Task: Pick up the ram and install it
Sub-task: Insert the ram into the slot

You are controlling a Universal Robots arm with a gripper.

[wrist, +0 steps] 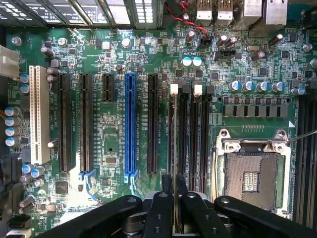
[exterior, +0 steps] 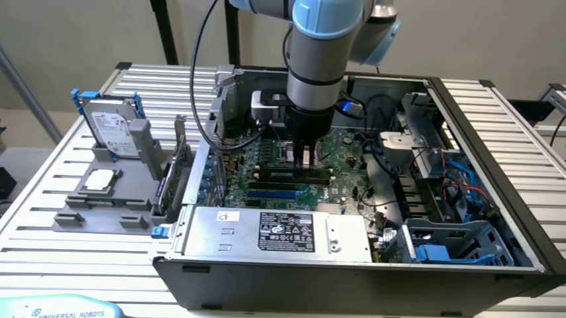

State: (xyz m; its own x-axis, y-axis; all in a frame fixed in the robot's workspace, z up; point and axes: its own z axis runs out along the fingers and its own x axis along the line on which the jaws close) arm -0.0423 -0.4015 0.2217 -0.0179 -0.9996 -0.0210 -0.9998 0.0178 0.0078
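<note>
Black fingers (wrist: 163,208) of the tool (wrist: 174,198) pinch the ram (wrist: 175,148) edge-on, holding it upright over a memory slot (wrist: 173,129) beside the empty processor socket (wrist: 253,173) on the motherboard (wrist: 114,144), inside the open computer case (exterior: 495,119) on the slatted tabletop (exterior: 53,245).

"UNIVERSAL ROBOTS" on pale blue base (exterior: 53,309)
</note>
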